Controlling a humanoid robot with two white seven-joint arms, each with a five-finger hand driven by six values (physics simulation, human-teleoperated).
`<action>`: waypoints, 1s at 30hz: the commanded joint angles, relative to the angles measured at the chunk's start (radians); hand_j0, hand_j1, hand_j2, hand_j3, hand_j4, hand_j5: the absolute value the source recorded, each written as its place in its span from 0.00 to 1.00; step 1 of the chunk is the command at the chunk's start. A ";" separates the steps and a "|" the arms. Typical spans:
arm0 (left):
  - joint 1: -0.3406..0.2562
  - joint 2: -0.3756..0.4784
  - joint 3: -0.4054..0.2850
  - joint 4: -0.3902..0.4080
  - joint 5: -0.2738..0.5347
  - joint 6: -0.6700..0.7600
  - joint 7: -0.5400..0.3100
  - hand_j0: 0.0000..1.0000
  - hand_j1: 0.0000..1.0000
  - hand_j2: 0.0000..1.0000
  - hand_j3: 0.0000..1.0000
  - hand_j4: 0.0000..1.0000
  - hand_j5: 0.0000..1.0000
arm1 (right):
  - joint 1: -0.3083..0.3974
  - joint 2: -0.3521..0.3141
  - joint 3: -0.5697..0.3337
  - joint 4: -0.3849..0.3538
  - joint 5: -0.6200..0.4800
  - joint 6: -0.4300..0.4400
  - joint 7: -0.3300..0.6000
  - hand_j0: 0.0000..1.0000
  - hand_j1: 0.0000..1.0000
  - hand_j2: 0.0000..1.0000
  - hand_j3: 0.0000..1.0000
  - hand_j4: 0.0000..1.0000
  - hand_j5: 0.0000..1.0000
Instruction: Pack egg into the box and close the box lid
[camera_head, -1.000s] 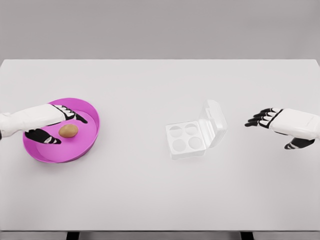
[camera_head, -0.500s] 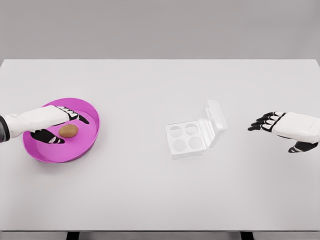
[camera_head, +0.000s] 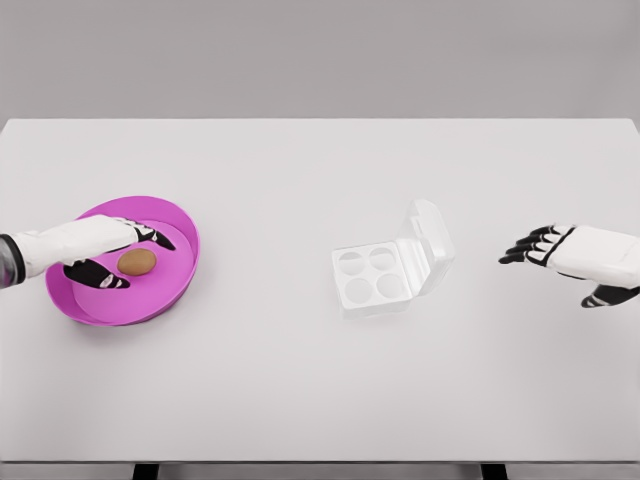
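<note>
A brown egg (camera_head: 137, 262) lies inside the pink bowl (camera_head: 178, 285) at the left of the table. My left hand (camera_head: 128, 256) reaches into the bowl with its fingers over the egg and its thumb on the near side; the fingers are spread and do not clasp it. The white egg box (camera_head: 372, 278) sits right of centre with its lid (camera_head: 428, 243) standing open and all its cups empty. Well to the right of the box, my right hand (camera_head: 540, 248) hovers above the table with relaxed fingers, holding nothing.
The white table (camera_head: 300, 180) reaches nearly to both picture edges, with its front edge near the bottom. Bare tabletop separates the bowl from the box.
The left arm has edged slightly to the right while the egg stayed in place. The right hand has drifted right, away from the box.
</note>
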 joint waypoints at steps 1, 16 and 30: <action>0.000 0.001 -0.004 0.000 0.004 0.009 0.000 0.79 0.79 0.79 0.79 0.79 0.79 | 0.000 -0.003 0.001 0.000 -0.005 0.003 0.000 1.00 1.00 1.00 1.00 1.00 1.00; -0.005 -0.010 -0.013 0.001 -0.011 0.020 0.000 0.77 0.77 0.77 0.77 0.77 0.77 | 0.000 -0.003 -0.001 -0.002 -0.005 0.003 0.000 1.00 1.00 1.00 1.00 1.00 1.00; -0.003 -0.016 -0.015 0.003 -0.013 0.020 0.000 0.75 0.75 0.75 0.75 0.75 0.75 | 0.002 -0.003 -0.001 -0.004 -0.004 0.003 0.000 1.00 1.00 1.00 1.00 1.00 1.00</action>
